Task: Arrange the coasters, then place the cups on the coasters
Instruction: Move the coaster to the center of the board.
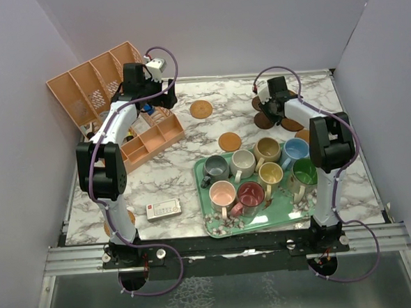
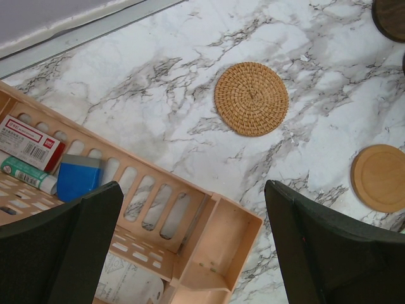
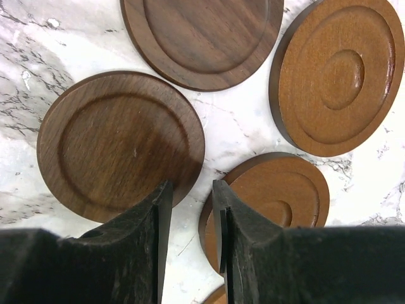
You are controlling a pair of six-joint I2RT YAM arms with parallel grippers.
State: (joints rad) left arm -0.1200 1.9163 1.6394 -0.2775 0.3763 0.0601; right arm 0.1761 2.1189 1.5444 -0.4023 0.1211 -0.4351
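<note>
Several brown wooden coasters lie close together at the back right: a dark one (image 3: 120,142), another dark one (image 3: 202,38), and two reddish ones (image 3: 338,73) (image 3: 285,190). My right gripper (image 3: 192,187) hovers low over them, its jaws a narrow gap apart with bare marble between; one finger overlaps the dark coaster's edge, the other the lower reddish one's. A woven coaster (image 2: 251,98) and a light wooden coaster (image 2: 380,177) lie apart mid-table. My left gripper (image 2: 193,190) hangs wide open and empty. Several cups (image 1: 250,193) stand on the green tray (image 1: 217,230).
A peach plastic organizer (image 2: 215,234) lies under my left gripper, with a red box (image 2: 28,142) and a blue eraser (image 2: 77,177) in it. A second peach divider rack (image 1: 89,84) leans at the back left. A white remote-like device (image 1: 163,209) lies near the front.
</note>
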